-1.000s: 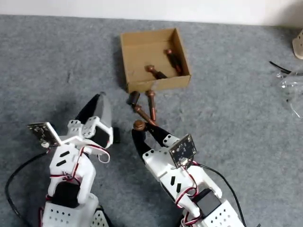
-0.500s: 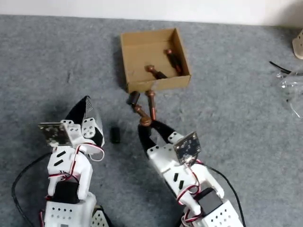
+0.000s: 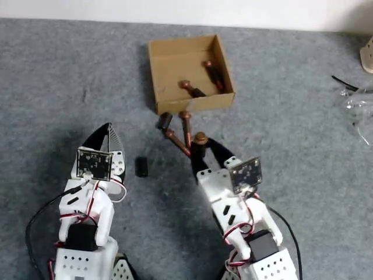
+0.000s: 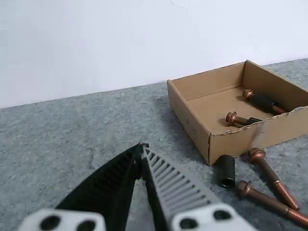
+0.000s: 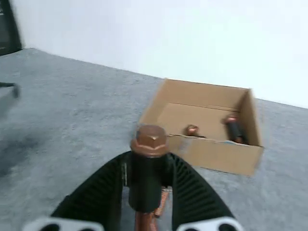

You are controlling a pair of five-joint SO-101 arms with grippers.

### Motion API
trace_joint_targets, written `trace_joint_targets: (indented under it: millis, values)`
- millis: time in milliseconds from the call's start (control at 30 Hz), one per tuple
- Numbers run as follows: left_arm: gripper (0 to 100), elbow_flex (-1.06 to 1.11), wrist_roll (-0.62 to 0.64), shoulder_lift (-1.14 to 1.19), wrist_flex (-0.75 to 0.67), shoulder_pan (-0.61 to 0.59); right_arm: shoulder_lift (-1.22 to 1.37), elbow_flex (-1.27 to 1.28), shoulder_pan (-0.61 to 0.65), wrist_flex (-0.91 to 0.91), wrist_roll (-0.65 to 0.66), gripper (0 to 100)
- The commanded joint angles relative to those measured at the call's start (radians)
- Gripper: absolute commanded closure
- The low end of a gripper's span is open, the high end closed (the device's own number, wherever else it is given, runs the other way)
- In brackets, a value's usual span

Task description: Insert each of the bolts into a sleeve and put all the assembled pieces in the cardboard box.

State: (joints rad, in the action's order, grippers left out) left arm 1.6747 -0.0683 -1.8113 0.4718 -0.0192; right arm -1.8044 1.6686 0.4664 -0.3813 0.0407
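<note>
Bolts [image 3: 186,131], sleeve [image 3: 164,121] beside cardboard box [image 3: 195,104]

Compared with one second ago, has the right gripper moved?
Yes. In the high view the right gripper, shut on its bolt-and-sleeve piece, has shifted rightward and nearer the cardboard box, from below the front wall's left end to below its middle.

The left arm [image 3: 87,213] and right arm [image 3: 236,213] are white plastic with black motors [image 3: 81,236], looped red-and-white wires [image 3: 113,186], a square camera board [image 3: 94,163] and a black cable [image 3: 35,216]. The left gripper [image 4: 143,147] has one black and one grey ribbed finger; the right gripper [image 5: 147,161] has black ones.
</note>
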Motion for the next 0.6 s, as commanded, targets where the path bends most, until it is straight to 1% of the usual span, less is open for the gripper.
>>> trace_joint_targets:
  millis: [0, 100, 200, 333, 567]
  values:
    - [99, 0.021, -0.006, -0.008, 0.003, -0.008, -0.031, -0.042, -0.068, 0.002, 0.008, 99.5]
    - [99, 0.021, -0.006, -0.008, 0.003, -0.008, -0.008, -0.056, -0.076, 0.004, 0.009, 99.5]
    - [99, 0.021, -0.006, -0.008, 0.003, -0.008, 0.114, -0.128, -0.076, 0.004, 0.009, 99.5]
    - [99, 0.021, -0.006, -0.008, 0.003, -0.008, 0.412, -0.32, -0.076, 0.005, 0.003, 99.5]
    - [99, 0.021, -0.008, -0.008, 0.002, -0.008, 1.047, -0.845, -0.076, 0.001, 0.006, 99.5]
